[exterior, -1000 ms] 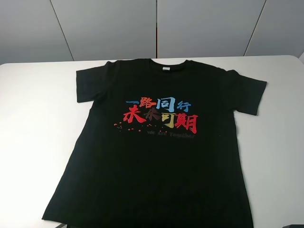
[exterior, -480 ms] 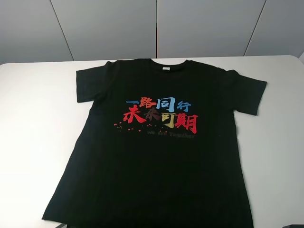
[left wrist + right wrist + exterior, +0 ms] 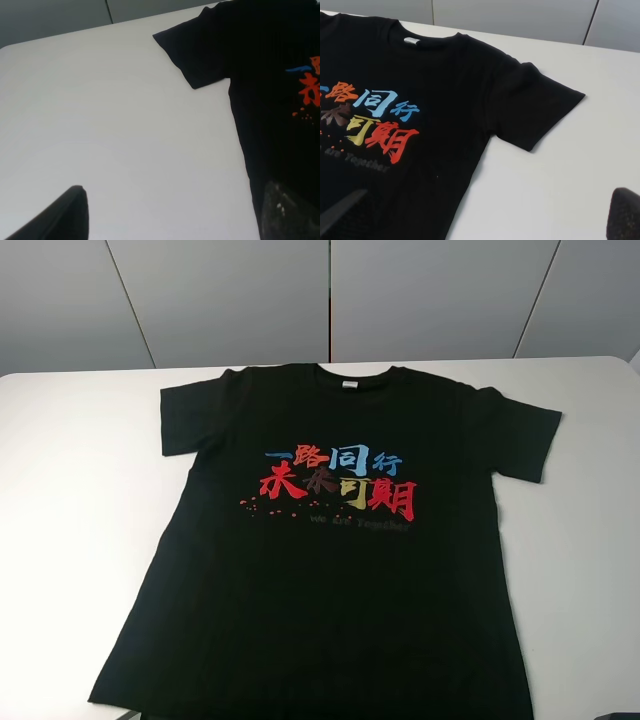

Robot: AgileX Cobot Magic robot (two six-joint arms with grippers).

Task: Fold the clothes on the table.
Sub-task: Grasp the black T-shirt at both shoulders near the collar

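Black T-shirt flat, collar away, hem near

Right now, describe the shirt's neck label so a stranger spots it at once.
A black T-shirt lies spread flat on the white table, print up. Follow it to the neckline at the far edge. The neck label is the small pale patch there, above the coloured lettering.
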